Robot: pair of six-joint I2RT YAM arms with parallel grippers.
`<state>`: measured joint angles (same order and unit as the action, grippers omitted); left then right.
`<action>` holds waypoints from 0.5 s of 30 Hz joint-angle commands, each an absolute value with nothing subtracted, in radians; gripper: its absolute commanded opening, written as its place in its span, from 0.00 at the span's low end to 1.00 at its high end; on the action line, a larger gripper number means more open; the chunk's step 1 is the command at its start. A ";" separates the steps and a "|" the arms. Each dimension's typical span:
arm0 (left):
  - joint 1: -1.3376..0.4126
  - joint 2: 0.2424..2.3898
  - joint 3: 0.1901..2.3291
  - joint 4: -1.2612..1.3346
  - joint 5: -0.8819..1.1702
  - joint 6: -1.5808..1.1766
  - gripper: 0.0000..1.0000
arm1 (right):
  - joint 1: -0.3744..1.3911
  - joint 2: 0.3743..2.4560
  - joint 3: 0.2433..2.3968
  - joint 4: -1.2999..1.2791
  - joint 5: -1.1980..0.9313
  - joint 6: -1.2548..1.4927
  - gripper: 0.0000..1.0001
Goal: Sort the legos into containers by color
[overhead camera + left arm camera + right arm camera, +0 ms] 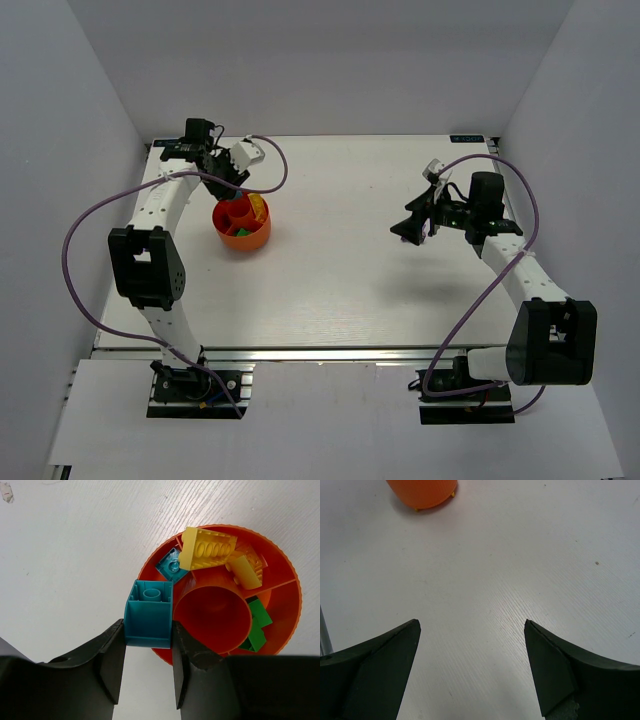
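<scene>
Here, the left pincer (147, 632) is closed on a teal brick (148, 612), which is held by its two sides between the black fingers (112, 652). The hollow underside of this brick is turned toward the wrist camera. The brick is seen over the rim of the orange bowl (294, 605), partly above the bowl and partly above the white tabletop (350, 290); whether it touches the rim cannot be told.

The bowl stands in the left part of the tabletop, nearer to the middle than to the left edge. A raised ring (212, 612) is found at its centre, and the space around the ring is divided by thin walls into compartments. Two yellow bricks (207, 547) lie in one compartment, touching each other. A small teal piece (172, 566) lies in the compartment beside it, near the held brick. Green bricks (257, 625) lie in another compartment, on the other side of the yellow ones.

The right pincer (472, 630) is wide open and nothing is held in it. It is kept above bare tabletop toward the right edge, well apart from the bowl, whose orange wall is seen only at the top of the right wrist view.
</scene>
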<state>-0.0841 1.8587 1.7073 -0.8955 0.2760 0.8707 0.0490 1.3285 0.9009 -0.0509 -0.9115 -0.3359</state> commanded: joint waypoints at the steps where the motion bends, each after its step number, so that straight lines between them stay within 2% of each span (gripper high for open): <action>1: -0.081 1.807 1.687 -0.885 0.294 0.867 0.19 | 0.040 1.305 0.894 -0.020 -0.937 -0.330 0.89; 3: -0.081 1.809 1.683 -0.881 0.288 0.864 0.35 | 0.041 1.304 0.894 -0.020 -0.936 -0.330 0.89; 5: -0.081 1.812 1.684 -0.881 0.272 0.858 0.59 | 0.040 1.305 0.896 -0.020 -0.937 -0.331 0.89; 8: -0.081 1.812 1.692 -0.867 0.253 0.839 0.61 | 0.037 1.305 0.894 -0.020 -0.937 -0.331 0.89; 10: -0.081 1.809 1.701 -0.856 0.232 0.822 0.65 | 0.038 1.304 0.894 -0.020 -0.936 -0.331 0.89; 11: -0.081 1.804 1.701 -0.850 0.233 0.821 0.72 | 0.035 1.302 0.893 -0.020 -0.937 -0.331 0.89; 15: -0.081 1.784 1.706 -0.825 0.227 0.793 0.78 | 0.034 1.304 0.894 -0.021 -0.936 -0.333 0.89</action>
<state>-0.0841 1.8580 1.6875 -0.8577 0.2352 0.8211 0.0441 1.3285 0.9009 -0.0498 -0.9173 -0.3359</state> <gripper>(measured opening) 0.773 0.894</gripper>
